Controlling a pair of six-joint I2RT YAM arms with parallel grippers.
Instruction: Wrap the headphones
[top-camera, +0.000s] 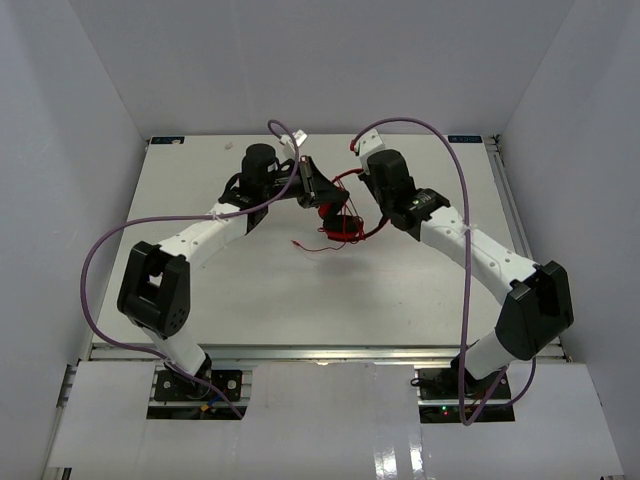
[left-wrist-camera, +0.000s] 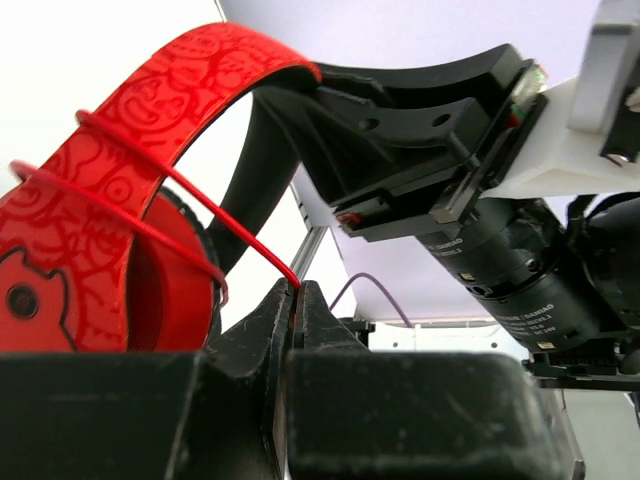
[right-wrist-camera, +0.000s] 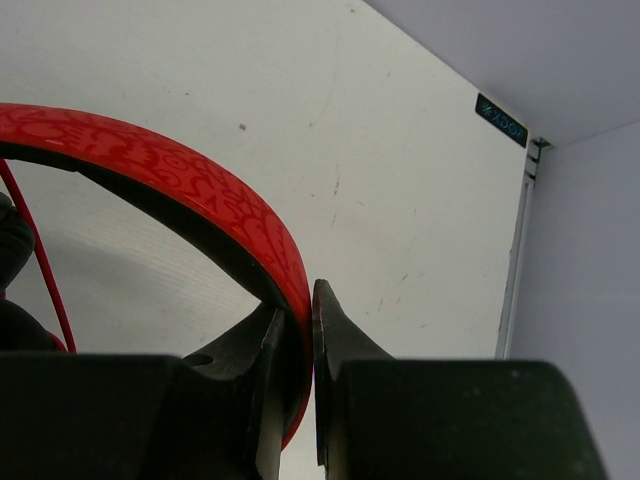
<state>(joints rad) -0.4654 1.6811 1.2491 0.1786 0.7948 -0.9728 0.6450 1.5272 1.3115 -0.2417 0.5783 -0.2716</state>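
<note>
The red headphones (top-camera: 345, 222) hang between my two grippers above the middle of the table. Their patterned red headband (left-wrist-camera: 150, 110) fills the left of the left wrist view, with the thin red cord (left-wrist-camera: 190, 190) looped twice across it. My left gripper (left-wrist-camera: 296, 290) is shut on the cord. My right gripper (right-wrist-camera: 300, 320) is shut on the headband (right-wrist-camera: 200, 190), which shows red outside and black inside. In the top view the left gripper (top-camera: 318, 188) and right gripper (top-camera: 362, 180) are close together, and loose cord (top-camera: 315, 245) trails onto the table.
Thick purple robot cables (top-camera: 455, 160) arc over both arms. The white table (top-camera: 300, 290) has raised rails at its right edge (right-wrist-camera: 520, 250). The right arm's wrist and camera (left-wrist-camera: 480, 200) sit close in front of the left gripper.
</note>
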